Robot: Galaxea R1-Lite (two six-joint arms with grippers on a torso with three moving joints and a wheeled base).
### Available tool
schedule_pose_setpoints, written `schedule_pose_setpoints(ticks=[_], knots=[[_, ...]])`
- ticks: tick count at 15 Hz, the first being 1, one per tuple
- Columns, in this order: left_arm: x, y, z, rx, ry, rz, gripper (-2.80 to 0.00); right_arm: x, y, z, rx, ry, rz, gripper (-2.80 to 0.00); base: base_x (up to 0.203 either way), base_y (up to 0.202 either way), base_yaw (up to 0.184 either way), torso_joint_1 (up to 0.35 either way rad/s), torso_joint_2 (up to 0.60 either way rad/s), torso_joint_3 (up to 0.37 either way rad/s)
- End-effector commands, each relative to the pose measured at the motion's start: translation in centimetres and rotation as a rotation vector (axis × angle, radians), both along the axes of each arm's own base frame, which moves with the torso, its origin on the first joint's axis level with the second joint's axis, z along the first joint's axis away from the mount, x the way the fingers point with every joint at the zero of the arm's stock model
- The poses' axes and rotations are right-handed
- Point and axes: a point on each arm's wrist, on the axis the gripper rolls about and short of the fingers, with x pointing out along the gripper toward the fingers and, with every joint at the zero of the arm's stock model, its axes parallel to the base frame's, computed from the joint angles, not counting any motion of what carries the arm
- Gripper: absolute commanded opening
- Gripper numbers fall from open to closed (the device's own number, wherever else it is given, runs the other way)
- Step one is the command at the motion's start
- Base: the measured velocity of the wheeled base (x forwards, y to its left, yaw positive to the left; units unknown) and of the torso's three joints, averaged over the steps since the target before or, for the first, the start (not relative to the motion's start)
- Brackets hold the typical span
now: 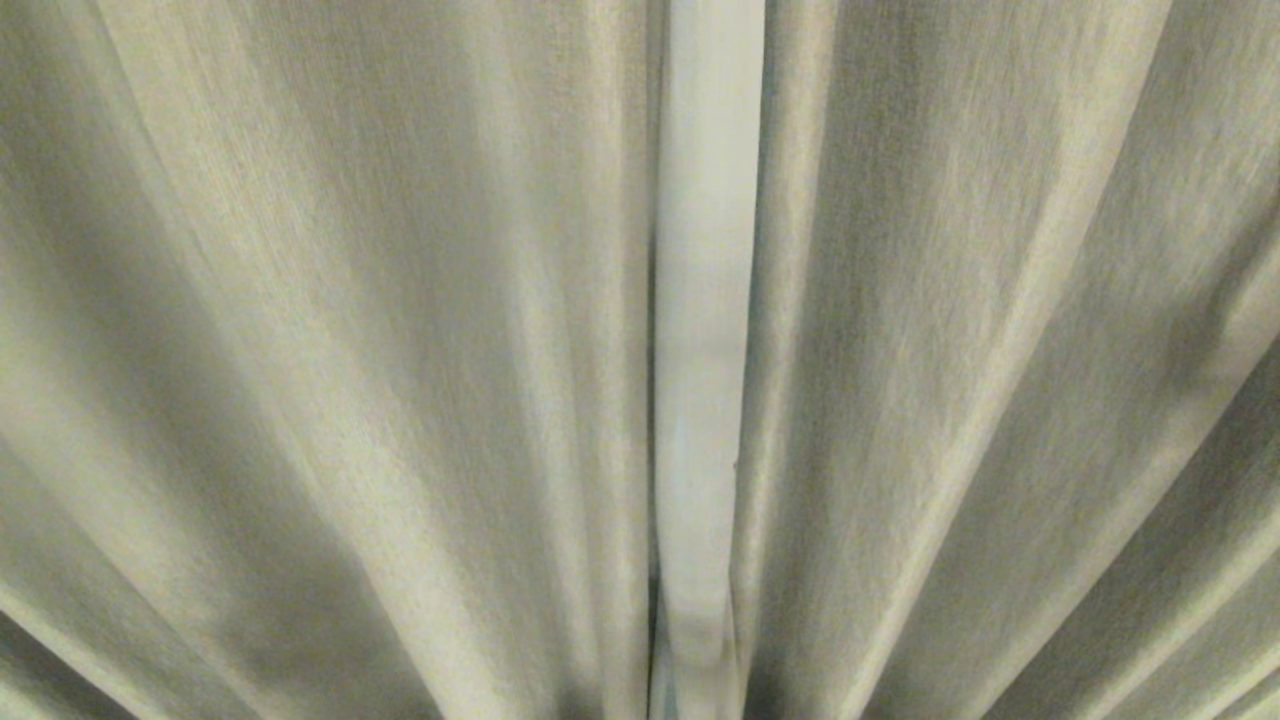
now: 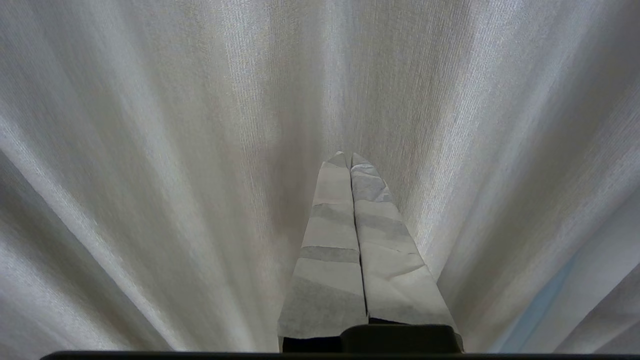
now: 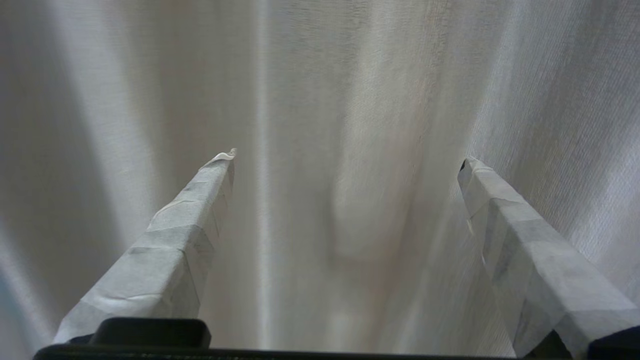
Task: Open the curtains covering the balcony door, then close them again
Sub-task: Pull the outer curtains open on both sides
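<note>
The curtains (image 1: 330,350) fill the head view: thick beige-grey pleated drapes on both sides, drawn together, with a narrow strip of sheer white fabric (image 1: 705,340) showing between their edges. The balcony door is hidden behind them. Neither arm shows in the head view. In the left wrist view my left gripper (image 2: 348,156) is shut with nothing in it, its taped fingers pressed together just short of the pleats (image 2: 200,150). In the right wrist view my right gripper (image 3: 347,159) stands wide open, facing the drape folds (image 3: 350,100), with nothing between its fingers (image 3: 165,260).
</note>
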Motion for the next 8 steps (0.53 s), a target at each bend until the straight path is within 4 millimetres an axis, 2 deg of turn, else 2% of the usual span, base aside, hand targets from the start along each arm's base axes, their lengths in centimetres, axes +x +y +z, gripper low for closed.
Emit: schedule_pose_setpoints(ticks=[1, 4, 8], knots=[[0.0, 0.0, 0.0, -0.001, 0.000, 0.000, -2.80, 2.2, -0.7, 0.6, 0.005, 0.037, -0.022, 0.00, 0.000, 0.000, 0.000, 0.000, 0.00, 0.000], [0.0, 0.0, 0.0, -0.001, 0.000, 0.000, -2.80, 4.2, -1.8, 1.6, 0.005, 0.047, -0.074, 0.00, 0.000, 0.000, 0.000, 0.000, 0.00, 0.000], [0.0, 0.0, 0.0, -0.001, 0.000, 0.000, -2.80, 8.0, -2.9, 1.4, 0.028, 0.090, -0.073, 0.00, 0.000, 0.000, 0.000, 0.000, 0.00, 0.000]])
